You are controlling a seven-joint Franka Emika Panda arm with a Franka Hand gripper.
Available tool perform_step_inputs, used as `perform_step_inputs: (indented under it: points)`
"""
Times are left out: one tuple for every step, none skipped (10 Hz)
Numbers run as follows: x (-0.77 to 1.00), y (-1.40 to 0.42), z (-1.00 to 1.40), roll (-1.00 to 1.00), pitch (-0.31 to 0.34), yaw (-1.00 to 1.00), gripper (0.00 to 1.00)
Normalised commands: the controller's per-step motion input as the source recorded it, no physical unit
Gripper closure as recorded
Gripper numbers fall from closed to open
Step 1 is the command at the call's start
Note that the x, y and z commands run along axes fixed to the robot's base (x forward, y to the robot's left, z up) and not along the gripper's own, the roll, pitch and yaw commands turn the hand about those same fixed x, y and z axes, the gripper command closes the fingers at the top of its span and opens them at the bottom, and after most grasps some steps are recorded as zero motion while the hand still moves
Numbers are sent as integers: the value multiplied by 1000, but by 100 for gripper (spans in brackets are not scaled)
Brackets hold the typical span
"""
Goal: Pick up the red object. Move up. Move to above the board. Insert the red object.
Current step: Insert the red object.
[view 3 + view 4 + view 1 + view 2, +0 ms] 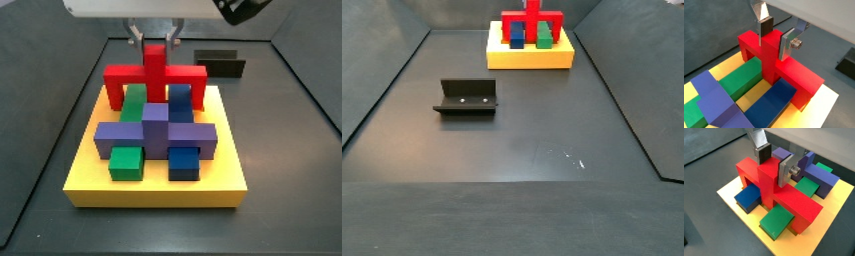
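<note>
— Gripper (777, 36) sits at the top of the red object (774, 60); we see both silver fingers (787, 44) flanking the central post, narrow gap, pads apparently on it. We call it gripped, not released.

— And the piece itself?

— On the board (154, 185), at its far end in a side view. The bar spans the green block (741, 75) and blue block (774, 97), legs down on either side. Looks seated or nearly so; we can't tell if it's fully bottomed out.

— So how do we finish the insert well?

— We judge: push straight down, keep the post vertical, no twist, so the legs don't bind on the blocks. Only spread the fingers once the bar rests flat. The purple block (154, 128) is close, so lift straight out.

— Fixture (466, 97)?

— Well apart, irrelevant.
</note>
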Motion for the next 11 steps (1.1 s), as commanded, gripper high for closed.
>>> perform_step_inputs:
  points:
    - [6, 0, -329, 0, -60, 23, 100]
    - [37, 0, -214, 10, 0, 0, 100]
    - [0, 0, 0, 56, 36, 0, 100]
    - [0, 63, 40, 96, 71, 0, 100]
    - [54, 66, 0, 160, 67, 0, 100]
    - [117, 51, 0, 184, 67, 0, 100]
    - [137, 0, 0, 204, 56, 0, 100]
    - [74, -51, -237, 161, 0, 0, 100]
    - [154, -163, -366, 104, -19, 0, 100]
    - [180, -154, -429, 100, -17, 0, 100]
    - [77, -131, -391, 70, -14, 0, 100]
